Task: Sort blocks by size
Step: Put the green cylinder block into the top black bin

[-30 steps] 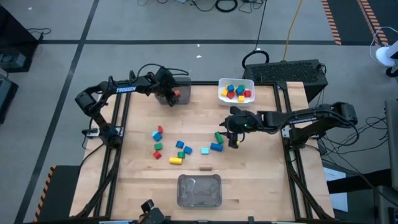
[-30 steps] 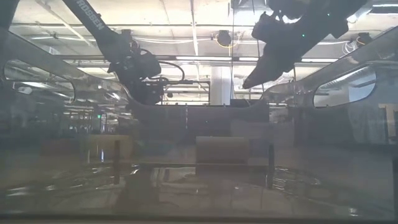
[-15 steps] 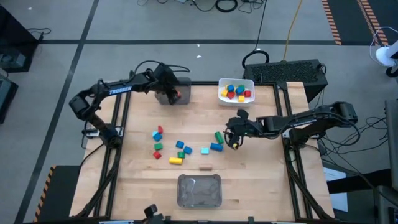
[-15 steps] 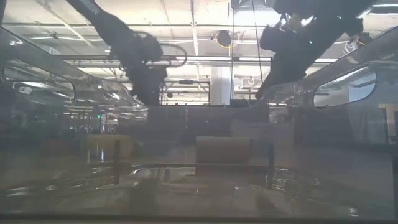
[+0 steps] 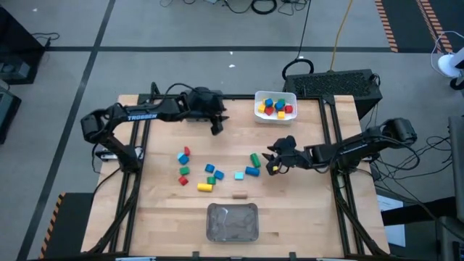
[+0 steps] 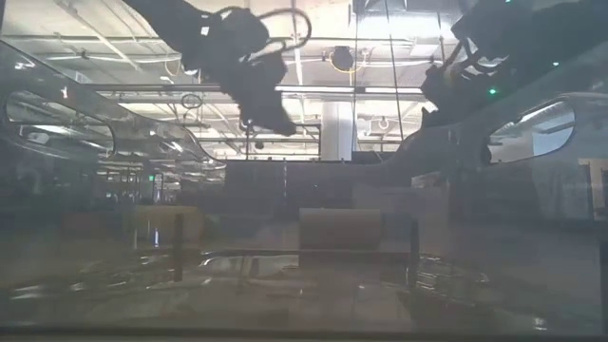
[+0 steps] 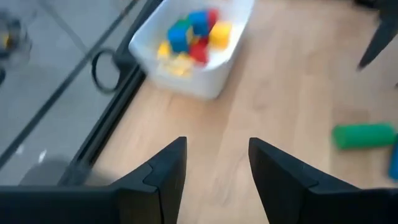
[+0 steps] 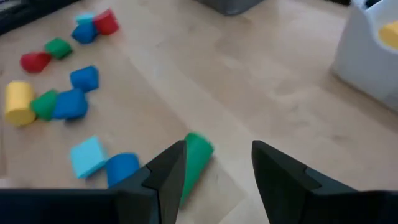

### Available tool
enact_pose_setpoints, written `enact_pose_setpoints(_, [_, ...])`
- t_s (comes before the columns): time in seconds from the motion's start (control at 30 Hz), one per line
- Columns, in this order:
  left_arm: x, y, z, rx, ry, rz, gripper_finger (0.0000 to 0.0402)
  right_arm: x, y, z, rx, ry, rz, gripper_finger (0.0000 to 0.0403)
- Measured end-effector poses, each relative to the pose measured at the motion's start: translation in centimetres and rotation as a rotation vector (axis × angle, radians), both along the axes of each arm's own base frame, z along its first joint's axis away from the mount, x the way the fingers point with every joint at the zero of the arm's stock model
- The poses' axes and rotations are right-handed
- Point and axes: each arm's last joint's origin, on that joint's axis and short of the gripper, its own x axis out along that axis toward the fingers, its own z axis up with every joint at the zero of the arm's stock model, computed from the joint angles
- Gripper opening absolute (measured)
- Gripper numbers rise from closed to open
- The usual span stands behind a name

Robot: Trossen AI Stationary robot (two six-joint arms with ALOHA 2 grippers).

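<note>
Two grippers: both spread, holding nothing
Left gripper (image 5: pixel 215 127): left of white bin (image 5: pixel 275 116)
Right gripper (image 5: pixel 271 164): beside green cylinder (image 5: pixel 255 159), below bin
Blocks (image 5: pixel 210 172): loose on table; low view hides them

Overhead, table-level, two close wrist views

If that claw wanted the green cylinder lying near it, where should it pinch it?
Probably across the round middle of the green cylinder, coming from above. It lies flat on its side, its ends free, a blue block close by. The open right gripper is nearest.
</note>
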Motion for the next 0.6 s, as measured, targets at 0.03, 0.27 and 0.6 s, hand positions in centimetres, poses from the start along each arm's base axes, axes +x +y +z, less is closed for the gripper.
enact_pose_setpoints(0.03, [0.3, -0.4, 0.2, 0.009, -0.020, -0.014, 0.0176, -0.1, 0.3, -0.1, 0.006, 0.003, 0.007, 0.0168])
enact_pose_setpoints(0.27, [1.5, -2.6, 0.5, 0.026, -0.062, -0.086, 0.0176, 0.1, 1.4, -0.9, 0.060, -0.007, -0.023, 0.0168])
enact_pose_setpoints(0.6, [2.1, -4.7, 0.5, 0.028, -0.061, -0.151, 0.0176, 0.8, 2.1, -3.3, 0.075, 0.017, -0.172, 0.0168])
